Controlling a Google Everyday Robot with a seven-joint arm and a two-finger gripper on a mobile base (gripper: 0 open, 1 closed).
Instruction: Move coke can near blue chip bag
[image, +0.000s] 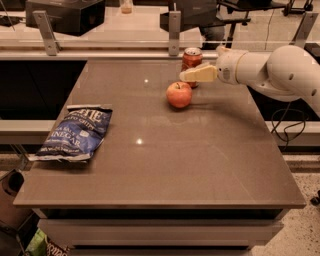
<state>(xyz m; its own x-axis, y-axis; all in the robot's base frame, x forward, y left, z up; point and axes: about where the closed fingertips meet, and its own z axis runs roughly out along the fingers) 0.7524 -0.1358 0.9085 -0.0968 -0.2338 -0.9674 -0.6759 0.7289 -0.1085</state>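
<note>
Where the counter (200, 170) meets its far edge, the coke can (192, 57) stands upright, red with a silver top; its lettering cannot be read from this view. The gripper (191, 74) reaches in from the right on a white arm (280, 75), and its pale tip crosses the lower front of the can. The gripper is open, not closed on the can.

A red-orange apple (179, 94) sits just in front of the can, close beneath the gripper, apart from both so far as can be seen.

The blue chip bag (77, 132) lies flat near the counter's left edge, well apart from the can. The word "VINEGAR" in white capitals is readable on it. A pale band at the top carries further lettering that is only partly legible, and smaller lines of print cannot be made out.

The counter is a plain brown-grey slab with a faint sheen and two small spots of reflected light. Behind it runs a pale rail with upright metal posts (174, 32). A dark box (65, 15) rests beyond the rail at the left. A black cable (287, 127) hangs at the right, above a speckled floor (305, 235).
</note>
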